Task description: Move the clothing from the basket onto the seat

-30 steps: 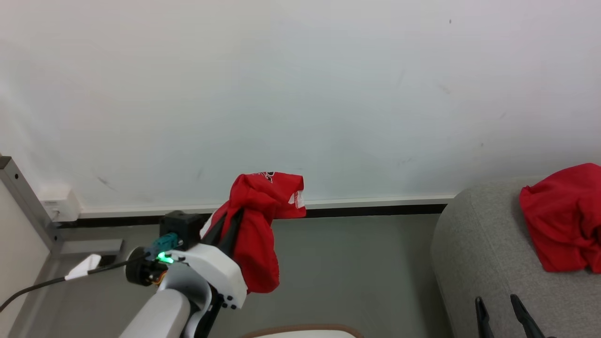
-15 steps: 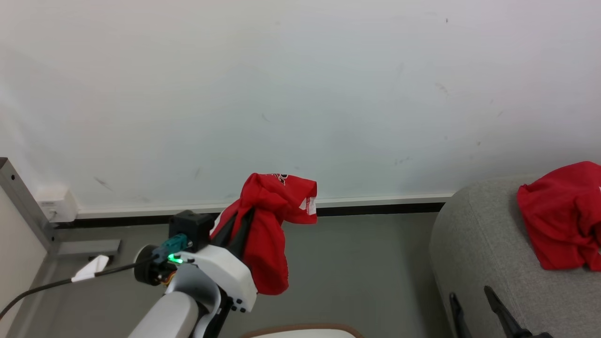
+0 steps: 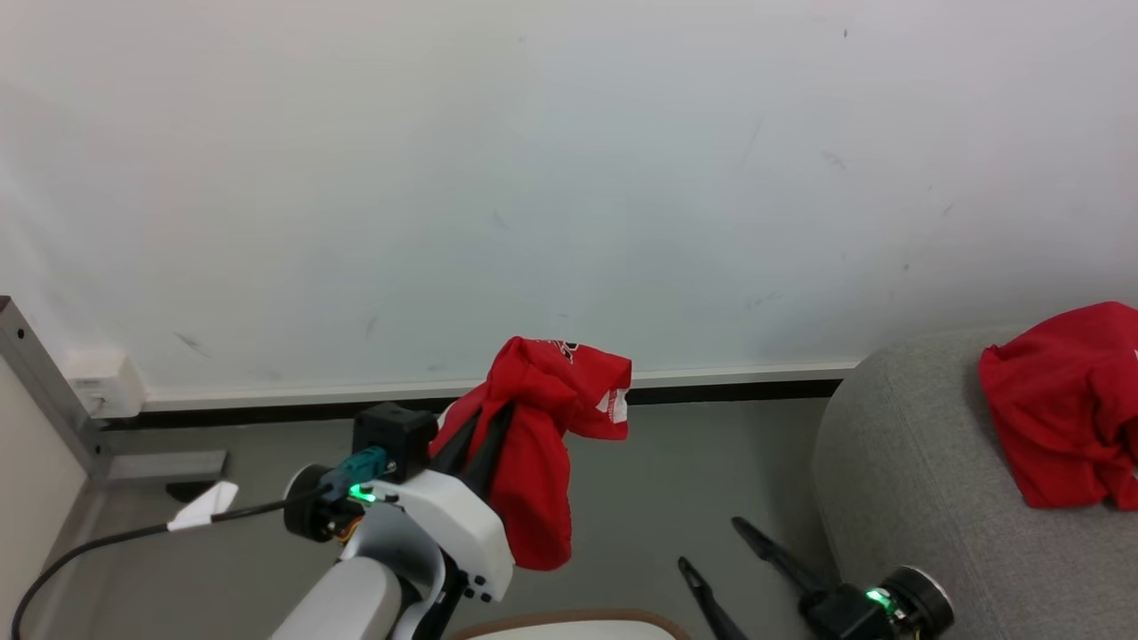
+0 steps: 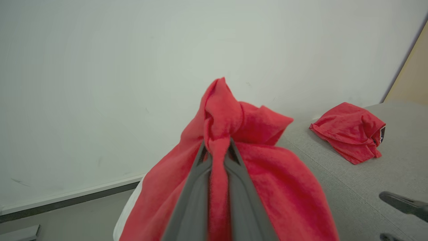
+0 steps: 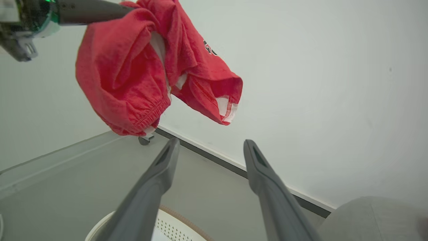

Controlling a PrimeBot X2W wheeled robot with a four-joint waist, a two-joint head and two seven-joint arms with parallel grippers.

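A red garment (image 3: 542, 444) with a white hem patch hangs in the air over the grey floor, and my left gripper (image 3: 498, 416) is shut on a bunched fold of it. In the left wrist view the fingers (image 4: 200, 167) pinch the cloth (image 4: 267, 174). A second red garment (image 3: 1058, 409) lies crumpled on the light grey seat (image 3: 889, 462) at the right. My right gripper (image 3: 709, 542) stands open and holds nothing, low beside the seat's left edge, below and right of the hanging garment (image 5: 133, 77). The basket's brown rim (image 3: 569, 618) shows at the bottom edge, with its perforated white wall (image 5: 174, 224) below the right fingers.
A white wall with a dark skirting strip (image 3: 729, 391) runs behind everything. At the far left are a grey metal post (image 3: 44, 373), a wall box (image 3: 102, 382) and a black cable with a white tag (image 3: 204, 507). Grey floor (image 3: 693, 462) lies between the garment and the seat.
My left arm has carried the hanging garment to the right, toward the seat. My right gripper has swung left off the seat's front and now points up-left over the floor, still open.
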